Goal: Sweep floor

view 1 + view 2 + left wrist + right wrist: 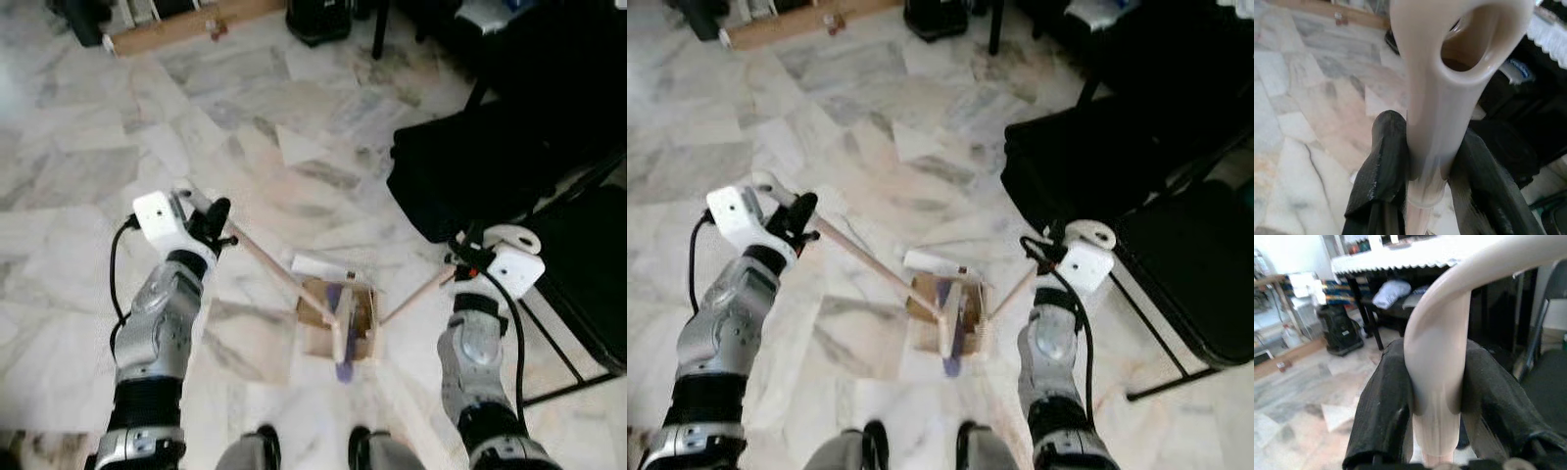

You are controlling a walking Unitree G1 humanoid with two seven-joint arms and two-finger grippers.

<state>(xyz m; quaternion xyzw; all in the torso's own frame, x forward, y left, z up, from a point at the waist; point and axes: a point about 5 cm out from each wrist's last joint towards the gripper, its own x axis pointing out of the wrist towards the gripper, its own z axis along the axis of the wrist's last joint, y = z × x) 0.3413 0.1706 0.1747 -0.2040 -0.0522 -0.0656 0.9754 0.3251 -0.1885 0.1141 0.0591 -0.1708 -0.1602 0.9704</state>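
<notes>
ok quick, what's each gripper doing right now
Left gripper: shut on the broom handle.
Right gripper: shut on the dustpan handle.

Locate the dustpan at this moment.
In the left eye view the dustpan sits on the marble floor, low and centre, just ahead of the robot's feet, between both arms, with the broom head across it.

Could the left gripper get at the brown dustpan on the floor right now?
Probably not as things stand: the left gripper is shut on the broom handle, so its fingers are occupied, though the floor path to the dustpan looks open.
</notes>
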